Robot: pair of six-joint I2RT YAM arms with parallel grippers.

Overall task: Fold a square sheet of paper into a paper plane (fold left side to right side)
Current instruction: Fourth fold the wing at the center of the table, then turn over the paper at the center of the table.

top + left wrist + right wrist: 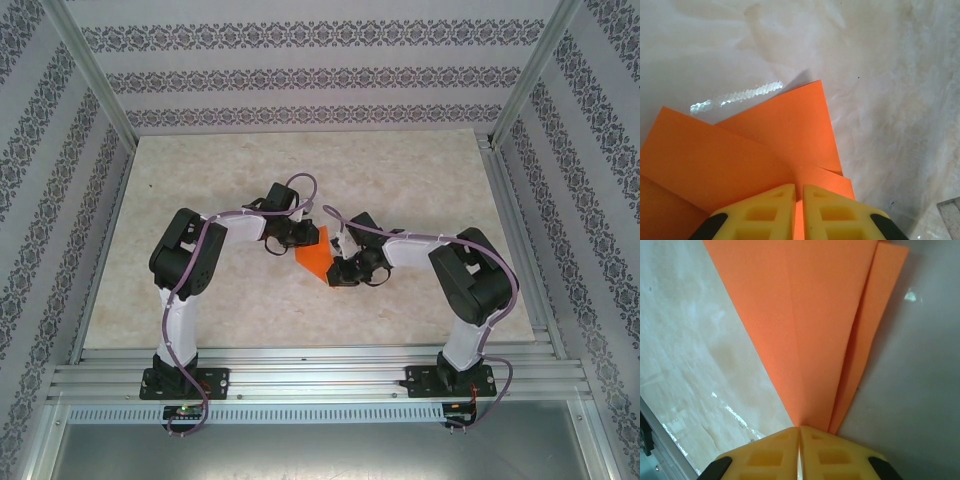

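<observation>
Where both arms meet at the middle of the table (400,180), the paper (312,262) lies between the two tips: left gripper (297,243) at its 10 o'clock, right gripper (340,272) at its 4 o'clock. Left wrist view: jaws nearly together, nipping a paper edge, orange showing in the slit between the fingers (765,210); the sheet fans away toward 12 and 10 o'clock. Right wrist view: jaws nearly closed on the paper's pointed tip, which widens out toward 12 o'clock. Paper is thin, matte, bright orange, folded into overlapping flat layers with sharp straight creases, one long crease running down to the point. Fingers are yellow plastic with lattice cut-outs and black pads low at the sides. Table is glossy, pale beige, marbled, with glare patches.
</observation>
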